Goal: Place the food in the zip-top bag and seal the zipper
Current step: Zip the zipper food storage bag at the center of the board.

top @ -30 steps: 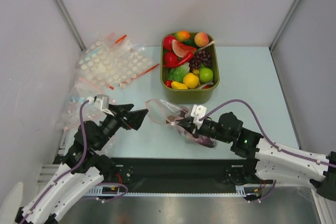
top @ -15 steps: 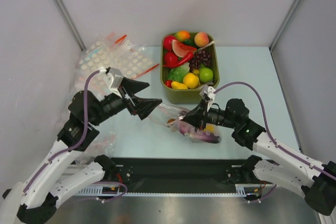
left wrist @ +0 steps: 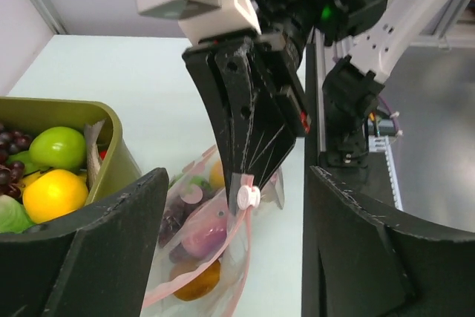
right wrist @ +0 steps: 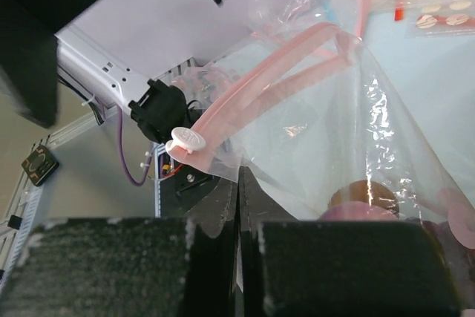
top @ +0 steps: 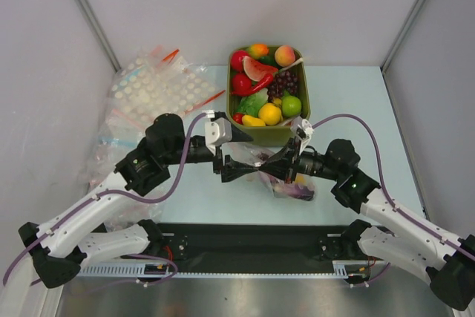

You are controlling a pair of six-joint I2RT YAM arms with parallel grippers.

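The zip-top bag [top: 291,183] lies in front of the olive tub and holds several toy foods, purple and orange ones among them [left wrist: 194,239]. My right gripper [top: 278,166] is shut on the bag's corner just under the white slider [right wrist: 187,139] of the pink zipper [right wrist: 260,79] and holds that corner up. My left gripper [top: 243,171] is open and faces the right one. In the left wrist view its fingers [left wrist: 89,250] stand either side of the slider [left wrist: 246,197] without touching it. The bag's mouth looks partly open.
The olive-green tub [top: 297,133] behind the bag is full of toy fruit and vegetables [top: 270,113]. White-dotted bags [top: 159,90] and a blue-strip bag [top: 111,139] lie at the back left. Walls close in on the left, back and right. A black rail runs along the near edge.
My left arm has swung from the table's left side rightward to face the right gripper at the slider. My right gripper has lifted the bag's corner and moved slightly right.
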